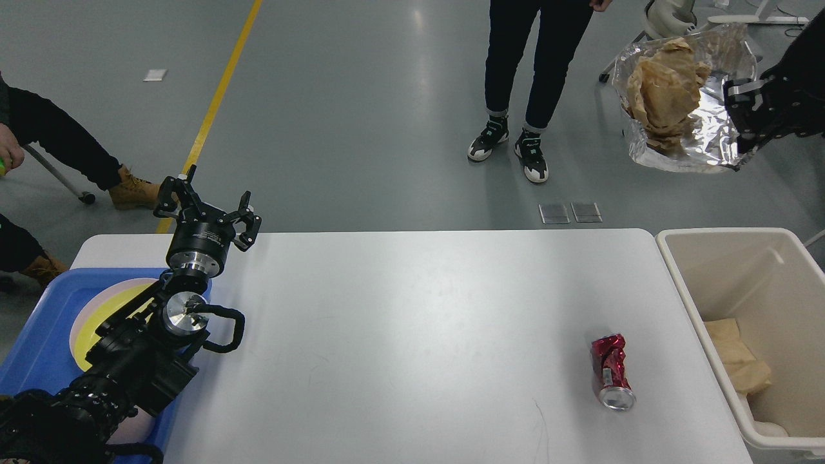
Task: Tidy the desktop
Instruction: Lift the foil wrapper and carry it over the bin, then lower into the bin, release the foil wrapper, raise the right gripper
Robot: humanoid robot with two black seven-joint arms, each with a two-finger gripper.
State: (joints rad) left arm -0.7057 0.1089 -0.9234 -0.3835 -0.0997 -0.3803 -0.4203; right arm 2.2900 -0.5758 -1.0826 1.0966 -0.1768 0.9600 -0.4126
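The white desktop (399, 335) fills the middle of the head view. A crushed red can (610, 371) lies on it near the right edge. High at the top right, my right gripper (741, 138) is shut on a crumpled foil wrapper (709, 122) with brown paper (664, 93) bunched in it, held in the air above the floor beyond the bin. My left gripper (206, 207) stands open and empty over the desktop's far left corner.
A cream bin (709, 258) with brown paper inside stands against the desktop's right end. A blue tray (38, 341) holding a yellow and pink plate sits at the left, partly under my left arm. One person stands beyond the desktop; another sits at the left.
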